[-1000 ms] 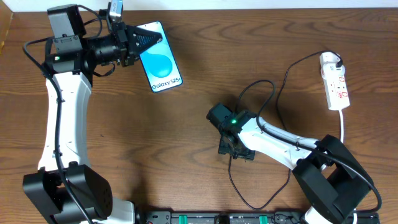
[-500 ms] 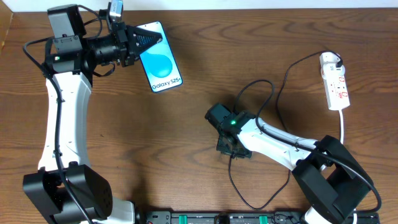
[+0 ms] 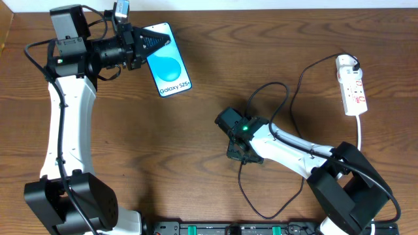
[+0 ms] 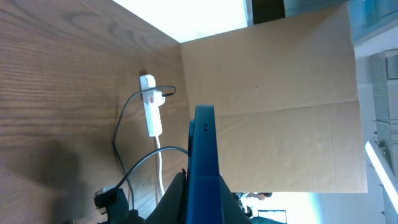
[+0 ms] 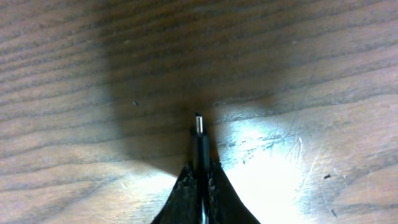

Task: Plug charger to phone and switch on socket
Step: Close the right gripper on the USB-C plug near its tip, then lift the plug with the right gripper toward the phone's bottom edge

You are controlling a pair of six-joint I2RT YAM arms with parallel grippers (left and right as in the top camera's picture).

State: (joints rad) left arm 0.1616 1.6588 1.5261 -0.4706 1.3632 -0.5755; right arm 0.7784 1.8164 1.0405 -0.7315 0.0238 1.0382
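Observation:
The phone (image 3: 170,65), blue screen up, is at the back left, and my left gripper (image 3: 160,42) is shut on its upper end. In the left wrist view the phone (image 4: 204,149) shows edge-on between the two dark fingers (image 4: 177,202). Near the table's middle my right gripper (image 3: 243,155) points down and is shut on the charger's connector end. In the right wrist view the thin connector tip (image 5: 199,127) sticks out past the closed gripper (image 5: 200,177), just above the wood. The charger cable (image 3: 300,81) loops away to the white socket (image 3: 351,85) at the far right.
The cable's slack loops (image 3: 261,212) lie on the table in front of and behind the right arm. A brown cardboard wall (image 4: 280,106) stands beyond the table's right side. The socket's white cord (image 3: 360,134) runs toward the front right.
My right gripper has shut on the charger's connector end and shifted slightly left. The left gripper and phone have not moved.

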